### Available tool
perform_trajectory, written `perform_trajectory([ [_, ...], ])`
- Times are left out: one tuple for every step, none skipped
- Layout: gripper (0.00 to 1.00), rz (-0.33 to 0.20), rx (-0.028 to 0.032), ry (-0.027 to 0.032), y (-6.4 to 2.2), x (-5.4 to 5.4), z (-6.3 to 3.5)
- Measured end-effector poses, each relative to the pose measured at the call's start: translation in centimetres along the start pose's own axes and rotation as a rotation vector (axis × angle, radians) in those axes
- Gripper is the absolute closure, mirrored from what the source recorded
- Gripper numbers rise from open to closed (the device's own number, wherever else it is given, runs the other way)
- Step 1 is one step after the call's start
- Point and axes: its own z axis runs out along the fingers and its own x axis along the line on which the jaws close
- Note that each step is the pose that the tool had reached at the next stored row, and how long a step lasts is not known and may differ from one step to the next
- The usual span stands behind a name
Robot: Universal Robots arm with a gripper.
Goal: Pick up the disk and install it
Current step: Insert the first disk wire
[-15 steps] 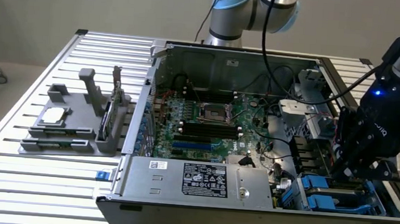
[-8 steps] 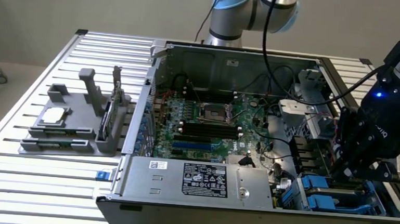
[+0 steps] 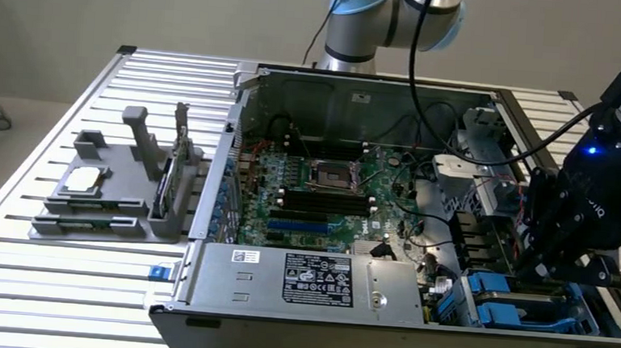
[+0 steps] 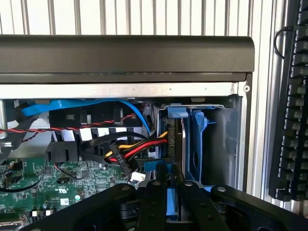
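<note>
The disk point(image 4: 176, 139) stands on edge in the drive bay at the corner of the open computer case point(image 3: 281, 289), its blue carrier strip showing between my fingers point(image 4: 153, 202). My gripper point(image 4: 172, 185) is shut on that blue carrier from above. A bundle of yellow, red and black power wires point(image 4: 139, 144) ends right beside the disk's edge. In the exterior view my gripper point(image 3: 547, 273) hangs low over the bay at the exterior view's right, above blue plastic carriers point(image 3: 494, 292).
An empty blue caddy point(image 4: 197, 144) stands beside the disk in the bay. The motherboard point(image 3: 320, 195) fills the case floor. A grey fixture point(image 3: 109, 198) with a silver chip sits on the slatted table at the exterior view's left. A black keyboard point(image 4: 291, 120) lies outside the case.
</note>
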Motion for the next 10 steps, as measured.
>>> perform_trajectory([
  [0.84,0.000,0.0001,0.0012,0.00,-0.06,0.01],
  [0.84,0.000,0.0002,0.0024,0.01,-0.13,0.02],
  [0.84,0.000,0.0002,0.0039,0.01,-0.19,0.03],
  [0.84,0.000,0.0003,0.0052,0.01,-0.26,0.04],
  [0.84,0.000,0.0003,0.0067,0.01,-0.32,0.05],
  [0.84,0.000,0.0004,0.0084,0.02,-0.38,0.07],
  [0.84,0.000,0.0004,0.0096,0.02,-0.43,0.08],
  [0.84,0.000,0.0004,0.0110,0.02,-0.48,0.10],
  [0.84,0.000,0.0005,0.0123,0.02,-0.52,0.13],
  [0.84,0.000,0.0005,0.0132,0.02,-0.56,0.15],
])
